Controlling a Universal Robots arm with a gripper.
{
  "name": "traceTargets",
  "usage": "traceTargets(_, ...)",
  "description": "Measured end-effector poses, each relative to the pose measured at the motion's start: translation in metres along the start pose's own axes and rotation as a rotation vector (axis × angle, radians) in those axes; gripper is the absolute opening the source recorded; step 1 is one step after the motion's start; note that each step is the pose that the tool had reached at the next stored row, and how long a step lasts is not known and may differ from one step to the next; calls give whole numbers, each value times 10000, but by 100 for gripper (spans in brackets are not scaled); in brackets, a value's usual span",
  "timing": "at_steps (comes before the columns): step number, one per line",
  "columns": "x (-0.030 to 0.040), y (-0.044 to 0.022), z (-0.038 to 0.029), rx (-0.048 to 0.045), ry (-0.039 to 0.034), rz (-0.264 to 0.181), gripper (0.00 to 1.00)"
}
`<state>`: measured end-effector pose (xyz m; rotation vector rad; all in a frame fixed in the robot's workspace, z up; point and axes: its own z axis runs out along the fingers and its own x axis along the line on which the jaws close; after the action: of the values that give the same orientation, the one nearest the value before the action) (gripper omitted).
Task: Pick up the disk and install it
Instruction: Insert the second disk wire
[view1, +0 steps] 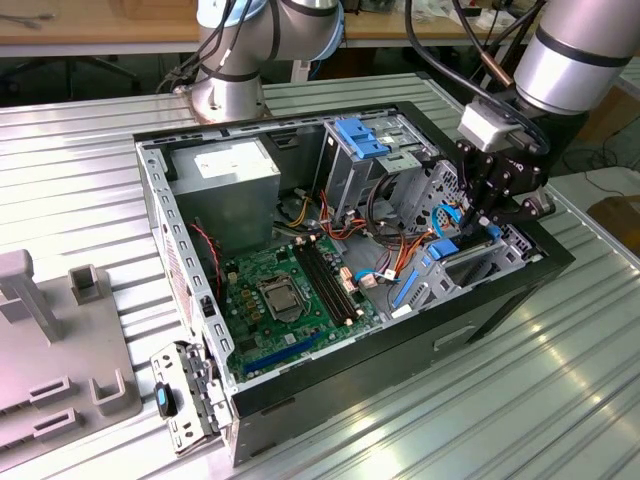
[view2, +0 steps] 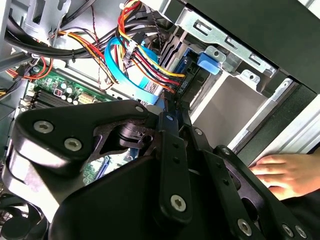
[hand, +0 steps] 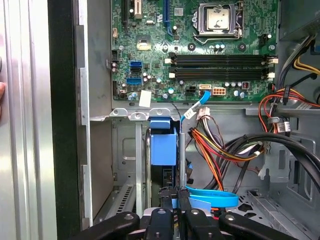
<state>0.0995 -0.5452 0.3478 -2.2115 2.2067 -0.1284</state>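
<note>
We've got the gripper (hand: 172, 212) pinching the disk (hand: 163, 150) on edge, its long axis running straight down into the bay slot (hand: 142, 175) at the case's (view1: 330, 375) three o'clock corner in the exterior view, directly beneath our fingers
</note>
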Motion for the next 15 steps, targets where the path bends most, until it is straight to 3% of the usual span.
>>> traceTargets(10, -1, 2, 35, 1, -5, -23, 16)
traceTargets(15, -1, 4, 55, 1, -43, -21, 16)
